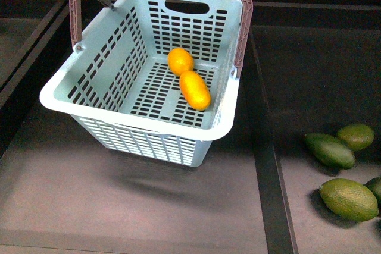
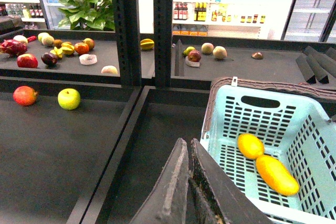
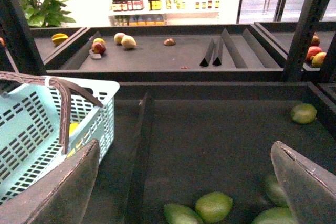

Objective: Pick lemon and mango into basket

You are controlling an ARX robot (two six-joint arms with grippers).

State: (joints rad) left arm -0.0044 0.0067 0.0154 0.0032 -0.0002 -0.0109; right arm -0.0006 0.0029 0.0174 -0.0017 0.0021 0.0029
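Basket (image 1: pixel 89 96): pale teal slotted plastic, mauve swing handle (image 1: pixel 242 28).
Held inside, touching: round smooth lemon (image 1: pixel 180 61), elongated orange mango (image 1: pixel 195 90). Left hand (image 2: pixel 187 182) pressed closed, empty; right hand (image 3: pixel 189 182) spread wide.

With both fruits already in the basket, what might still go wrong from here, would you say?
The basket looks tilted, so the lemon and mango, which touch, might roll if it is jolted. The open right gripper hangs over green fruits, so lowering it might knock them.
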